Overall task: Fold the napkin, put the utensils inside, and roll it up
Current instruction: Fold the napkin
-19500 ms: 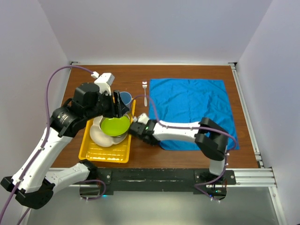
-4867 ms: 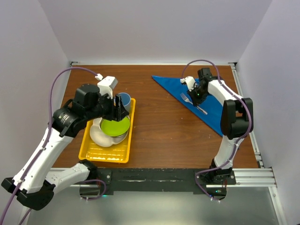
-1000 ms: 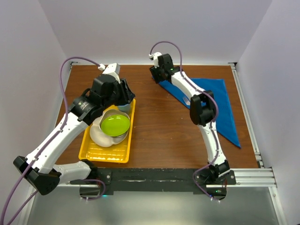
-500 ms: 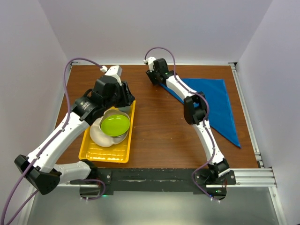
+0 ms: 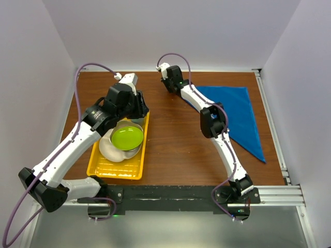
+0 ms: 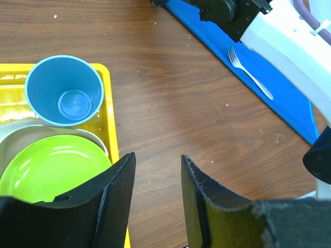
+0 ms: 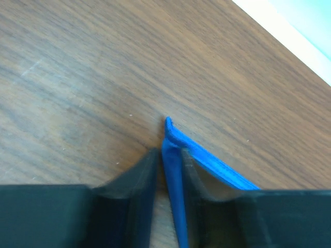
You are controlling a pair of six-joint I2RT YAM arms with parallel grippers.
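Blocking the overhead sight line, the right arm (image 5: 223, 147) hides the fork (image 6: 249, 71) in the top view. The fork shows only from the left wrist, lying on the napkin (image 5: 235, 111) close to its long folded edge. The napkin, folded to a triangle, lies at the far right of the brown wooden table (image 5: 176, 139), with pale walls on three sides. The right arm stretches far and left, and the right gripper (image 7: 169, 154) is clamped on the napkin's far-left corner, the tip standing up between the fingers. The left gripper (image 6: 156, 160) hangs over bare wood just right of the yellow tray (image 5: 95, 166), fingers apart, holding nothing.
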